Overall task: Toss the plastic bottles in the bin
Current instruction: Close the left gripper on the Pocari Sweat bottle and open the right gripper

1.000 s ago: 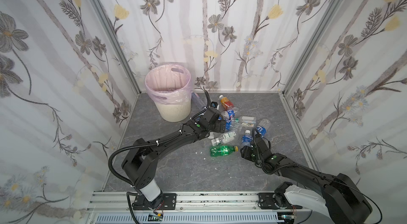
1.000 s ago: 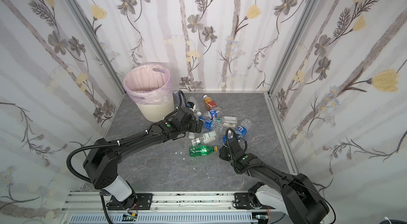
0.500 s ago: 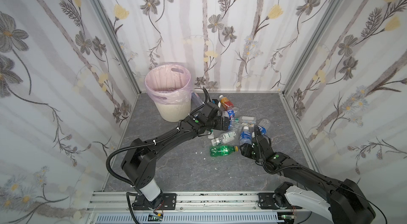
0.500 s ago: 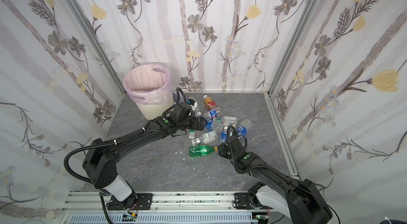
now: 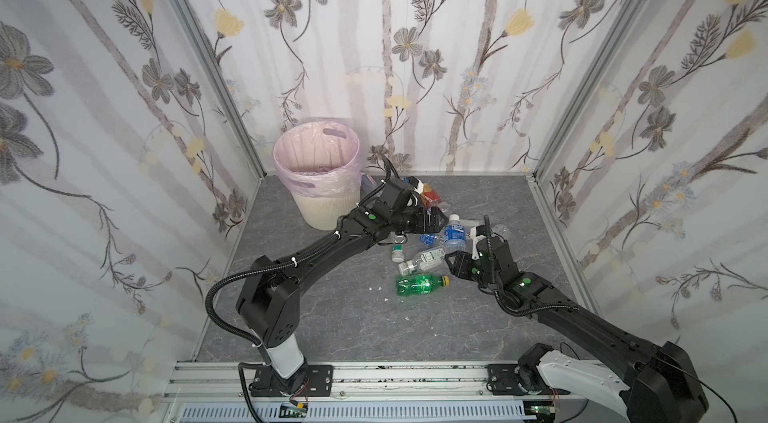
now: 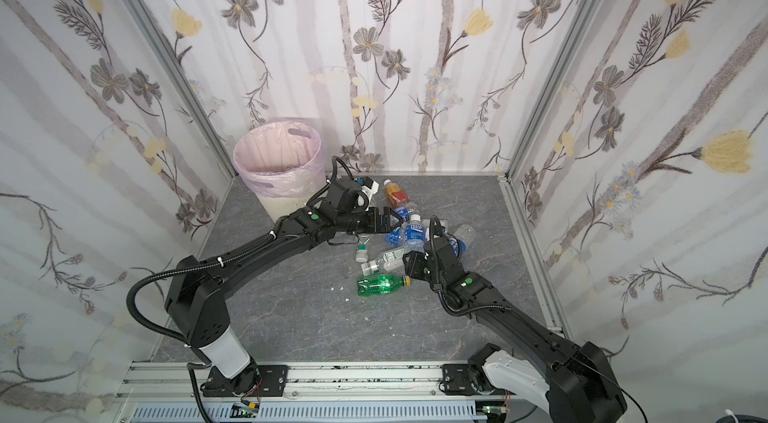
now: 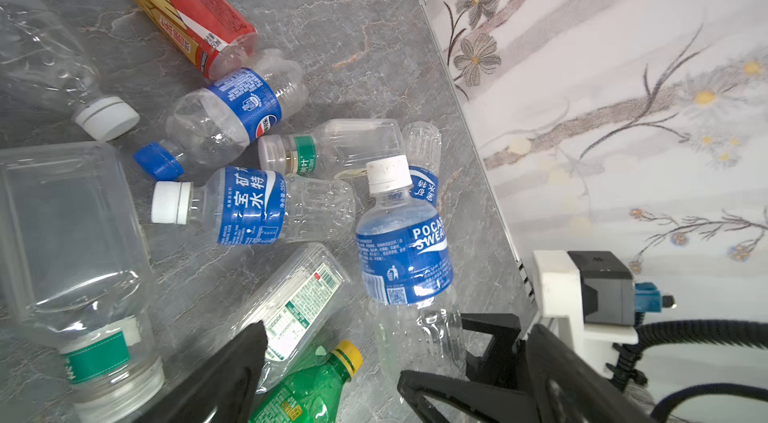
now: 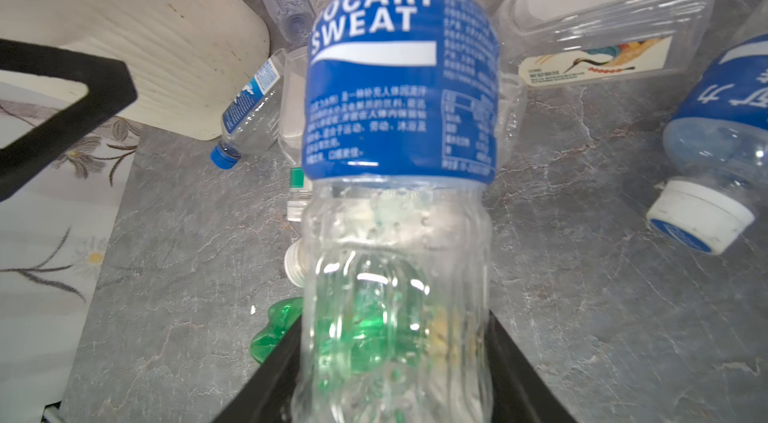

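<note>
The right gripper [image 5: 457, 258] now pinches the blue-labelled bottle [image 5: 454, 234] by its clear base and has raised it upright, cap up, within the last second. The left gripper [image 5: 432, 220], fingers spread wide, has swung in at the bottle's nine o'clock (probably a handover). The bin [image 5: 324, 209] stands at the pile's ten o'clock, and the other bottles [image 7: 249, 209] lie loose.

2 top views overhead — 2 wrist views close, sharing Pocari bottle [image 7: 405, 250].
</note>
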`<action>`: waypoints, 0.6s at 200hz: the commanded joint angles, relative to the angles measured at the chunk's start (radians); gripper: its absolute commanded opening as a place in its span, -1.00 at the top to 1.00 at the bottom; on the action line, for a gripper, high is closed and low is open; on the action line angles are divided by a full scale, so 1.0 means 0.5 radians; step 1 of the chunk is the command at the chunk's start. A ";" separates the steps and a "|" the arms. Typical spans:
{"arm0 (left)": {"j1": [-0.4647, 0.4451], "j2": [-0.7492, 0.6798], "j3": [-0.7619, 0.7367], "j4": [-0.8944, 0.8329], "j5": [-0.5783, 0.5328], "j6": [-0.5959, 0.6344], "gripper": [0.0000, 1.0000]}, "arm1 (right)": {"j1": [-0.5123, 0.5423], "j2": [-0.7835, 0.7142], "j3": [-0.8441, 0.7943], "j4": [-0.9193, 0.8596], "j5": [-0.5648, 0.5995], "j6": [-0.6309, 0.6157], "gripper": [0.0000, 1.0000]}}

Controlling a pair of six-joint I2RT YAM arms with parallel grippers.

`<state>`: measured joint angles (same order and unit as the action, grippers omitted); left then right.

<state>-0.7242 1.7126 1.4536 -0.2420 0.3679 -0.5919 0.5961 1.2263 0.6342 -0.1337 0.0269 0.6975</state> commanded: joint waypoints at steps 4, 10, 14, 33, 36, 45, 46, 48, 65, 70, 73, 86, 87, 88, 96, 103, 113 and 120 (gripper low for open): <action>0.021 0.022 0.036 0.059 0.092 -0.102 -1.00 | 0.004 0.062 0.093 0.103 -0.092 -0.072 -0.10; 0.022 0.025 0.038 0.066 0.101 -0.112 -1.00 | 0.007 0.081 0.117 0.105 -0.107 -0.080 -0.11; 0.022 0.028 0.038 0.069 0.105 -0.116 -1.00 | 0.005 0.095 0.135 0.106 -0.119 -0.085 -0.10; 0.027 0.036 0.041 0.094 0.138 -0.146 -1.00 | 0.011 0.140 0.201 0.111 -0.150 -0.105 -0.10; 0.028 0.040 0.041 0.097 0.139 -0.150 -1.00 | 0.013 0.144 0.208 0.111 -0.154 -0.108 -0.10; 0.031 0.043 0.038 0.105 0.142 -0.162 -1.00 | 0.016 0.159 0.222 0.119 -0.167 -0.116 -0.10; 0.031 0.042 0.038 0.106 0.142 -0.164 -1.00 | 0.016 0.162 0.223 0.121 -0.168 -0.119 -0.10; 0.033 0.044 0.036 0.107 0.142 -0.168 -1.00 | 0.017 0.164 0.223 0.124 -0.174 -0.120 -0.10; 0.043 0.047 0.031 0.121 0.144 -0.193 -1.00 | 0.020 0.185 0.304 0.132 -0.206 -0.137 -0.10; 0.044 0.048 0.029 0.125 0.139 -0.197 -0.99 | 0.022 0.190 0.315 0.135 -0.214 -0.142 -0.10; 0.046 0.048 0.029 0.127 0.139 -0.202 -0.99 | 0.023 0.194 0.319 0.138 -0.218 -0.144 -0.10; 0.057 0.061 0.029 0.138 0.135 -0.223 -0.96 | 0.031 0.204 0.341 0.153 -0.245 -0.153 -0.10; 0.055 0.060 0.029 0.138 0.135 -0.224 -0.95 | 0.031 0.204 0.342 0.155 -0.245 -0.154 -0.10; 0.055 0.062 0.030 0.138 0.137 -0.224 -0.95 | 0.033 0.204 0.345 0.154 -0.247 -0.157 -0.10; 0.057 0.067 0.034 0.143 0.140 -0.230 -0.93 | 0.037 0.210 0.355 0.163 -0.257 -0.160 -0.10; 0.062 0.077 0.040 0.147 0.141 -0.235 -0.91 | 0.043 0.214 0.367 0.169 -0.272 -0.163 -0.10; 0.068 0.087 0.047 0.150 0.147 -0.245 -0.88 | 0.053 0.214 0.379 0.182 -0.282 -0.173 -0.09; 0.070 0.093 0.053 0.153 0.148 -0.249 -0.87 | 0.059 0.209 0.381 0.197 -0.285 -0.181 -0.09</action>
<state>-0.6945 1.7485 1.4643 -0.2081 0.4232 -0.6926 0.6170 1.3289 0.8070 -0.0978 -0.0856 0.6296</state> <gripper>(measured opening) 0.945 0.555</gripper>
